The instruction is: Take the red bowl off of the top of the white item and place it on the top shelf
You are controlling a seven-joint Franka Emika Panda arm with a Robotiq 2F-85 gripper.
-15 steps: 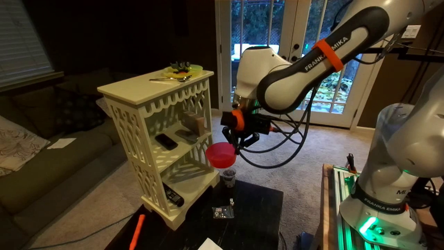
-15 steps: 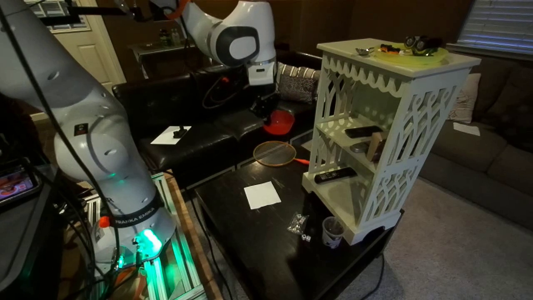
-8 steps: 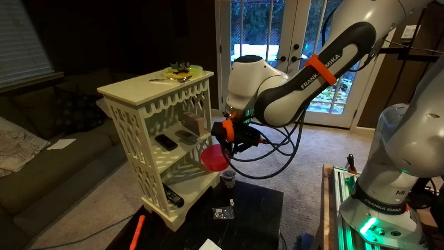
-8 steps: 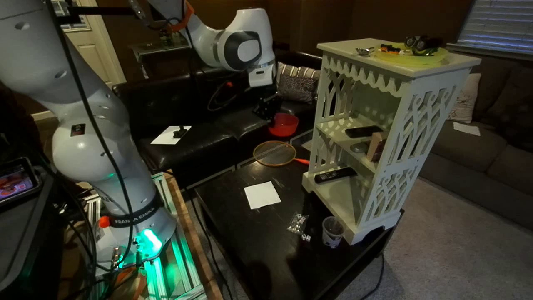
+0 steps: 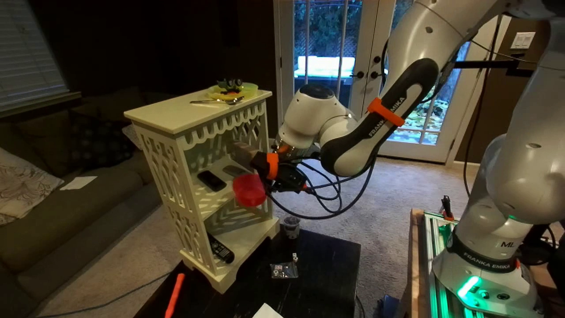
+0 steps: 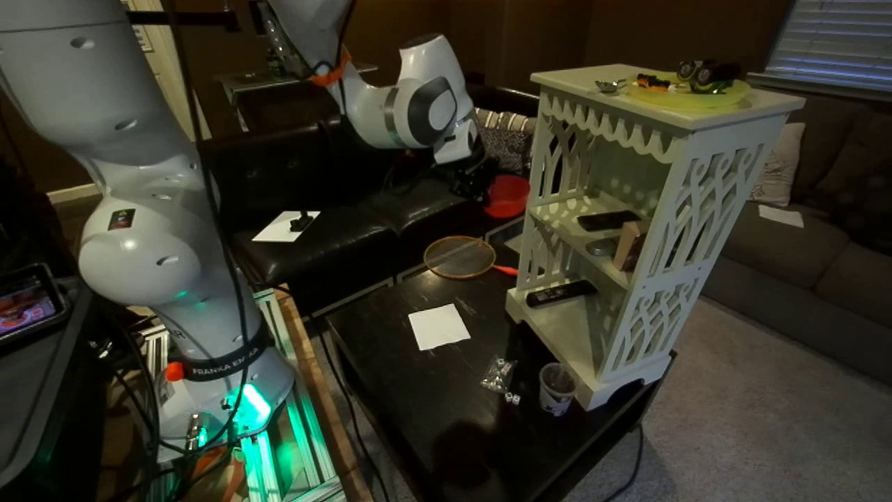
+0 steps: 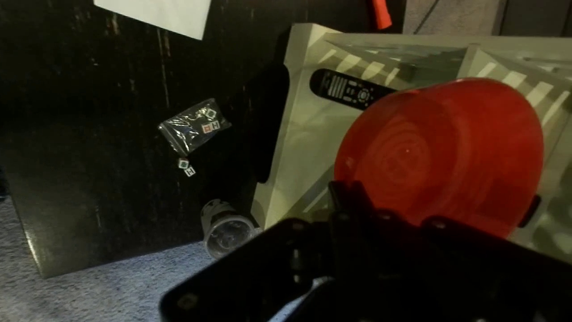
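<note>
Dim living room, black couch and bright glass doors in the background, and our stuff sits on a low black table. Our white item stands on it, with a yellow-green plate and some shiny cutlery on its flat top. Its top shelf is kinda busy: we count a phone, a small box and a flat grey thing, so those take up room. On the tier below we see a remote. Down by the foot of the white item sits a clear cup, then a plastic bag with two tiny cubes just beside it, plus a sheet of paper and a racket.

Writing-wise, we can read FRANKA EMIKA on the robot base, with ML just above. The forearm carries the brand too, partly covered by an orange band. One cube shows an H or an I, can't tell which.

Now the red bowl: our end effector has it pinched at the rim, in the air by the front of the white item, roughly level with the top shelf. Whether it's past the shelf edge, we can't tell.
</note>
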